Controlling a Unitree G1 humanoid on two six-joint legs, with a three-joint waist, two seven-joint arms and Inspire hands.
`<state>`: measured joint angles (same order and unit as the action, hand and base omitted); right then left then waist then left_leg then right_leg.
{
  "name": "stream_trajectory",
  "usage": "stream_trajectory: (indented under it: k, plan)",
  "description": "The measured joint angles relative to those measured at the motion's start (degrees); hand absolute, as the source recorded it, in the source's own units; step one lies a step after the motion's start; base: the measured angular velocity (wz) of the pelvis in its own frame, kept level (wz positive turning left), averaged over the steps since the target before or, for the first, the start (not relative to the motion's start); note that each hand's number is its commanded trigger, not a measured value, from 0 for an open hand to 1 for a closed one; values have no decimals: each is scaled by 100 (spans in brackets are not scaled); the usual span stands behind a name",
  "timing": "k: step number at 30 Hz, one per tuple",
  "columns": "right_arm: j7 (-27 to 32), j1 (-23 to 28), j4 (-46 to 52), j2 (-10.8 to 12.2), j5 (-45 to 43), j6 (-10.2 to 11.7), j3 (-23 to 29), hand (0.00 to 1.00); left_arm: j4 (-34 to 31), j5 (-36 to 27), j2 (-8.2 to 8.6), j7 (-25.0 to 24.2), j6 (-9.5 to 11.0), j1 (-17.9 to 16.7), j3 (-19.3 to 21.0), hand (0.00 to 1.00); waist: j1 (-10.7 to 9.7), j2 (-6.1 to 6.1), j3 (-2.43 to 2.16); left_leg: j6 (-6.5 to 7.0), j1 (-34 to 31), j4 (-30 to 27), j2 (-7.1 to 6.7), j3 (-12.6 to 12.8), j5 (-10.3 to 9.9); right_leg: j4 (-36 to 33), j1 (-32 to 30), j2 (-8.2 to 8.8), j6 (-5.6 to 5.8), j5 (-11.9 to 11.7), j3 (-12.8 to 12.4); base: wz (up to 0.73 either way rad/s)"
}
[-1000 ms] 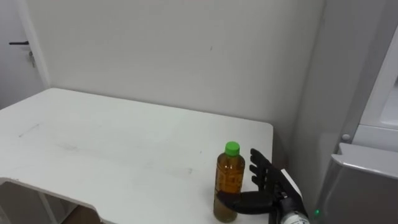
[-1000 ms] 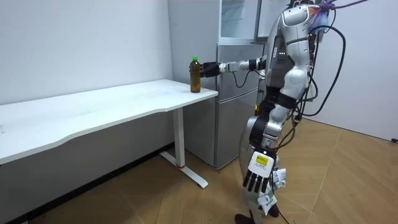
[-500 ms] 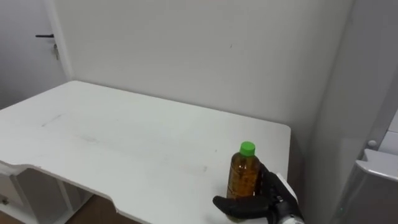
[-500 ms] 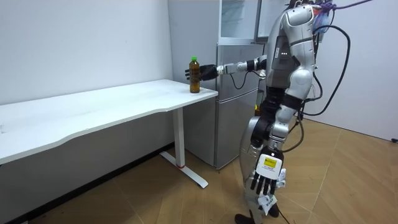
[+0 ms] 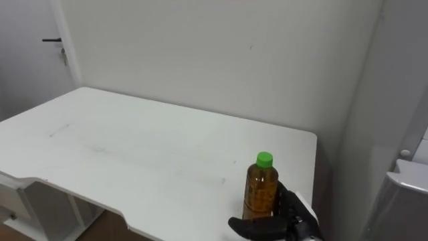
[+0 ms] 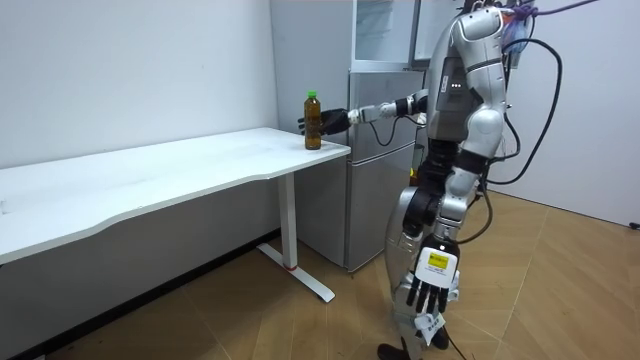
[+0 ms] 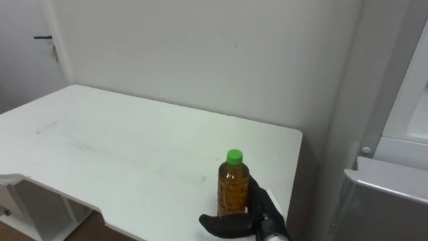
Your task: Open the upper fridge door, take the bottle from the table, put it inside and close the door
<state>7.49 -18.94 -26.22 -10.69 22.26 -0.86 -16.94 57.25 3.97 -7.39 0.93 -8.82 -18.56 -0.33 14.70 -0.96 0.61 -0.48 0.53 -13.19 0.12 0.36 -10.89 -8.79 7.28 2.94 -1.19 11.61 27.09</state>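
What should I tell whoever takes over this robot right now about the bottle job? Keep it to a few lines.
Hands: the right hand is open round the lower part of the bottle, thumb in front, fingers behind. The left hand hangs open at the robot's side, holding nothing.
Things: the bottle stands upright on the table, cap on, near the end beside the fridge.
Done: the right hand is in place at the bottle, which is not yet grasped or lifted.
Left: grasp the bottle, lift it, turn to the fridge and set it in the upper compartment. I cannot tell whether the upper door is open, so check first.
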Motion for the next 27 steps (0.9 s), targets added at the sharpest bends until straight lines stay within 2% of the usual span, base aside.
stream_trajectory:
  k: [1, 2, 3, 11, 27]
  plan:
    - [9, 0, -6, -1, -2, 0, 0, 0, 0, 0, 0, -2, 1, 0, 0, 0, 0, 3, 1, 0, -4, -4, -1, 0, 0, 1, -1, 0, 0, 0, 0, 0]
    - [18, 0, -5, -1, -2, 0, 1, 56, -1, 0, 0, -6, 1, 0, 0, 0, -1, 5, 0, 0, -14, -21, -1, 0, 0, 2, -1, 0, 0, 0, 0, 0]
    - [24, 0, -5, -1, -2, 0, 1, 100, -3, 0, 0, -10, 1, 0, 0, 0, -1, 7, 0, 0, -18, -29, -1, 0, 0, 2, -1, 0, 1, 1, 0, 0]
    - [193, 0, -46, -10, 5, 0, 17, 100, -7, 0, 0, -23, 5, -21, 0, 0, -2, 81, -2, 0, -23, -35, -2, -4, 0, -5, 2, -1, 1, 1, 1, 0]
    - [184, -12, -189, -3, 252, 54, -47, 100, -33, -2, -11, -41, 71, -131, -55, 0, 15, 80, -2, 0, -71, -32, -3, -3, 0, 9, -46, -1, 2, 4, 2, 0]
